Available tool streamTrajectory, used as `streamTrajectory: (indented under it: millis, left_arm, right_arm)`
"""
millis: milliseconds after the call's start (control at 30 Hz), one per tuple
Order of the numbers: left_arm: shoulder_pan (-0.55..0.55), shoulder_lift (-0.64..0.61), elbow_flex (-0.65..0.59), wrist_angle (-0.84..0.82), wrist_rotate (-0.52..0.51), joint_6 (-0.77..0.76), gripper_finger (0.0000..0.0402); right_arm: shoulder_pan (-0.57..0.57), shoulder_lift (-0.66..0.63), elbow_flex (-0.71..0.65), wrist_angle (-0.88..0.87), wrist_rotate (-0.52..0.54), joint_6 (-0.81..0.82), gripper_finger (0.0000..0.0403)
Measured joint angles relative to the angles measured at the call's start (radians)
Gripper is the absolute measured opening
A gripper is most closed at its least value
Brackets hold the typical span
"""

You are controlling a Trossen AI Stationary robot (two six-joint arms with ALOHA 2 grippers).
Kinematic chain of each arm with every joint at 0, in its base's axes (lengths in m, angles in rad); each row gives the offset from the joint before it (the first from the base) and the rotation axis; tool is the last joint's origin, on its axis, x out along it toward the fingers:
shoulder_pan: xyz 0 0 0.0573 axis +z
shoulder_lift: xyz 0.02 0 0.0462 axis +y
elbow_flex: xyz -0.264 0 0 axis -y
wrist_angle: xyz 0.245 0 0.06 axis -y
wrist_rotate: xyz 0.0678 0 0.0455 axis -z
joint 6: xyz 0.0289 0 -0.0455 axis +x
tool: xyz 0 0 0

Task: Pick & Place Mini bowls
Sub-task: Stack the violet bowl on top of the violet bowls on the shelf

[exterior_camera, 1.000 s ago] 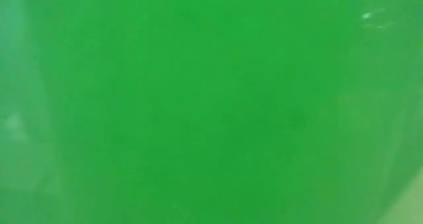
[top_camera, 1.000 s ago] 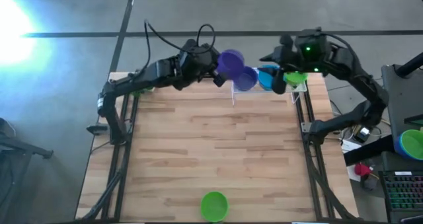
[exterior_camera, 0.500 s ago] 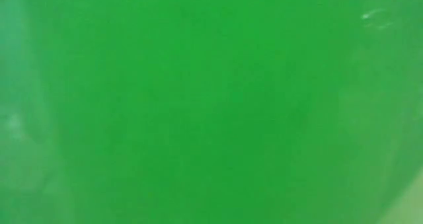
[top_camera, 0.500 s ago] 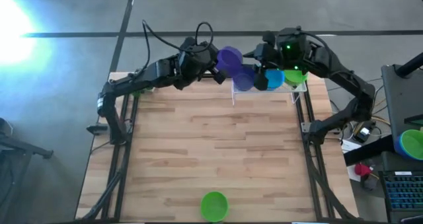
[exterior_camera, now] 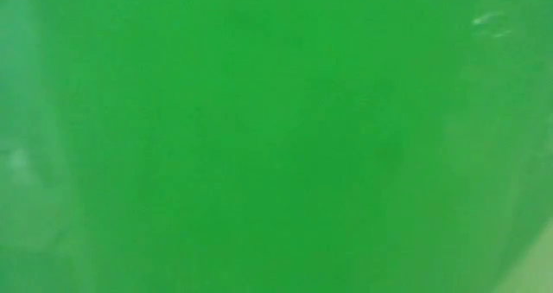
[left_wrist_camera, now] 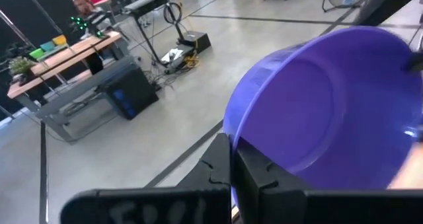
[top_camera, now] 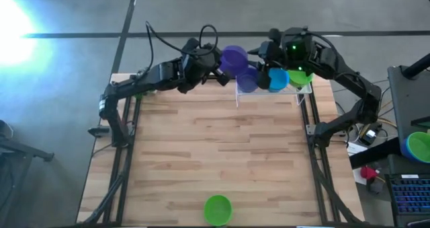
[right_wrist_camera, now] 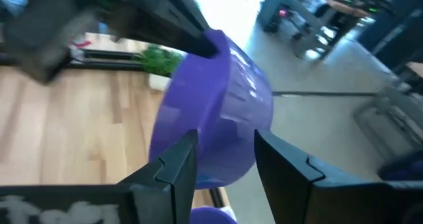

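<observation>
Since half a second ago the right gripper [top_camera: 263, 56] has shifted slightly toward the purple bowl [top_camera: 234, 58], and the blue bowl [top_camera: 277, 79] it was covering now shows more fully; the left arm looks unchanged.

Purple bowl is held up at the table's far edge, tilted on its side, by the left gripper [left_wrist_camera: 232, 159], whose fingers are clamped together on its rim. Right wrist view shows the right gripper [right_wrist_camera: 225, 159] with fingers apart, one on each side of the same purple bowl [right_wrist_camera: 211, 112], not closed on it.

A second purple bowl [top_camera: 247, 80] sits just below it in the white rack [top_camera: 301, 93], with a right gripper fingertip between it and the blue bowl. A green bowl [top_camera: 299, 77] sits at the rack's right end, partly hidden under the right arm.

Another green bowl [top_camera: 217, 208] sits alone at the table's [top_camera: 201, 154] near edge, well apart from the rest. It fills the low view [exterior_camera: 276, 137] entirely.

A leafy green plant [right_wrist_camera: 158, 59] sits at the table's far left corner. A blue and green bowl stack [top_camera: 418, 146] shows off the table on the right.
</observation>
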Motion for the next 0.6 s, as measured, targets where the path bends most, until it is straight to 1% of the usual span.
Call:
streamTrajectory:
  millis: [67, 200, 333, 433, 533, 600]
  left_arm:
    - [-0.008, 0.0, 0.0, 0.014, -0.006, 0.002, 0.0]
    - [-0.028, 0.0, 0.0, 0.044, -0.016, 0.039, 0.0]
    - [-0.044, 0.0, 0.0, 0.048, -0.019, 0.044, 0.0]
    - [-0.054, 0.0, 0.0, 0.053, -0.014, 0.049, 0.0]
    - [-0.057, 0.0, 0.0, 0.054, -0.01, 0.054, 0.0]
    - [-0.057, 0.0, 0.0, 0.055, -0.007, 0.054, 0.0]
  right_arm:
    - [0.0, 0.001, 0.0, 0.0, 0.023, 0.0, 0.0143]
    - [0.0, 0.007, 0.0, 0.0, 0.029, 0.034, 0.0141]
    - [0.0, 0.01, 0.0, 0.0, 0.038, 0.053, 0.0141]
    - [0.001, 0.011, 0.0, 0.0, 0.1, 0.055, 0.0135]
    - [0.002, 0.012, 0.0, 0.0, 0.126, 0.055, 0.0118]
    - [0.001, 0.012, 0.0, 0.001, 0.132, 0.055, 0.0095]
